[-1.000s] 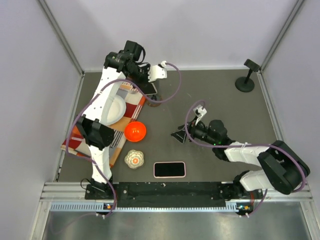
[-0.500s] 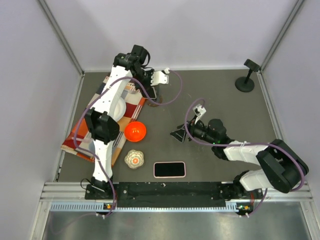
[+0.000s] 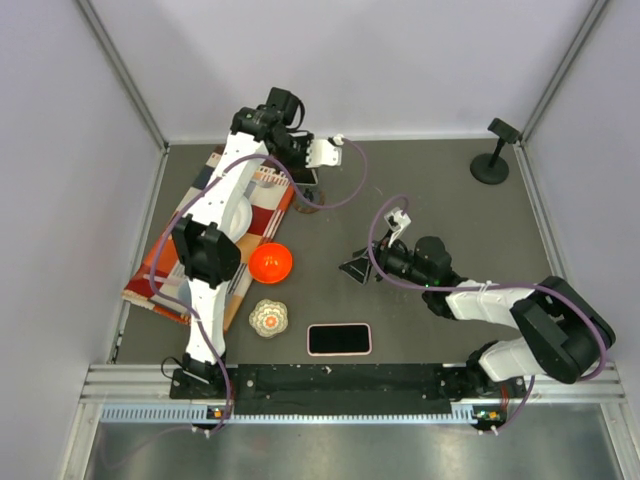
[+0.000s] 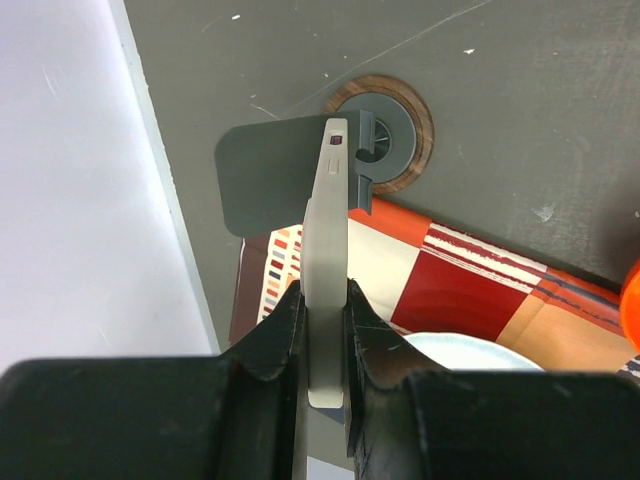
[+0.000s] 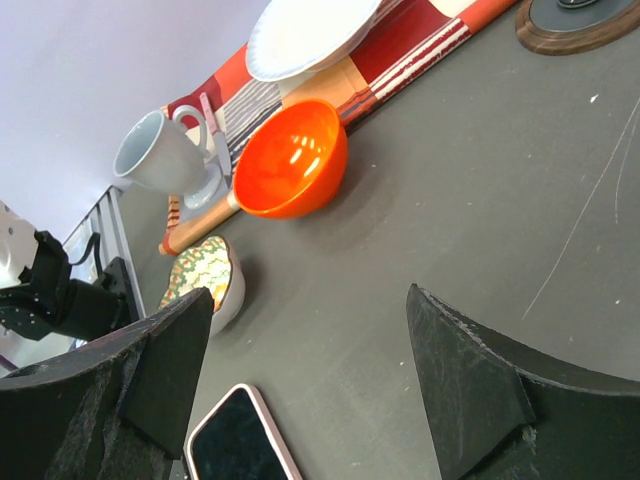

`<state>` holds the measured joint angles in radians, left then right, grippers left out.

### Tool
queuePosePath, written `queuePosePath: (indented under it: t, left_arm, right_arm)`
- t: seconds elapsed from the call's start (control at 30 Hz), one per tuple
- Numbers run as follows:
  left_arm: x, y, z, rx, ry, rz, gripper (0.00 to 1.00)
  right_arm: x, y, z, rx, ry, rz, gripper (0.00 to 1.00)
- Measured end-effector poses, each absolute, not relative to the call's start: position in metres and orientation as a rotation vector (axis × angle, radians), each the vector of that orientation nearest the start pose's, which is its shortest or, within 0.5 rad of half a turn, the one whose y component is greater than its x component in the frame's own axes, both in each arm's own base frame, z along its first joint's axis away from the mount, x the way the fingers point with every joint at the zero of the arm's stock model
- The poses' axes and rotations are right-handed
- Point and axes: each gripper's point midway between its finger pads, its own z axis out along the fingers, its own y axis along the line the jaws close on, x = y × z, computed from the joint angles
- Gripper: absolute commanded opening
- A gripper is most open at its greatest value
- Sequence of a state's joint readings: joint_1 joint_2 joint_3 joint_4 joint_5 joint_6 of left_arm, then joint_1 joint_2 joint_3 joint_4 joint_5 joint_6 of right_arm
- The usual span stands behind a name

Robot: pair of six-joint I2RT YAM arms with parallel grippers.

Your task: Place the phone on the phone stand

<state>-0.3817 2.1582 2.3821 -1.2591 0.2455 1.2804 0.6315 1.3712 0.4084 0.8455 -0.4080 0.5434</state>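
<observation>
**A:** so where's the phone (image 4: 325,220) at right now?

**B:** left gripper (image 4: 324,310) is clamped on its two flat faces, near one end. It's holding it edge-on right over the stand (image 4: 262,180), at the far left next to the mat (image 4: 470,285). Can't tell if it's touching the stand yet. Right gripper (image 5: 308,330) hangs low mid-table, jaws wide apart, nothing in them.

**A:** what could bite from here?

**B:** imo the grip. The long free end could swing in the jaws on the way down. And if it comes in off-angle it'll probably slide off, or shove the stand over. There's a second phone (image 3: 339,339) lying at the near edge, nobody's holding that one.
</observation>
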Motion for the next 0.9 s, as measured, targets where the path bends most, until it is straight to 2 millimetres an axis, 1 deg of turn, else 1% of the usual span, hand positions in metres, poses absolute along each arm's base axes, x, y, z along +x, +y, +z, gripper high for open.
queuePosePath:
  t: [0.37,0.73,0.9]
  left_arm:
    - [0.4744,-0.1975,0.2227,1.953,1.638,0.028,0.00]
    - [0.4706,-0.2041,0.2205,1.968,1.629,0.017,0.00]
    - [0.4675,-0.2041,0.2185,1.974,1.640,0.007,0.00]
  right_arm:
    - [0.2511,0.2956,0.1437,-0.416,1.786,1.204,0.78]
    - [0.2504,0.2964,0.1409,-0.421,1.794,1.209,0.78]
    - [0.2502,0.2967,0.1410,-0.423,1.792,1.211,0.78]
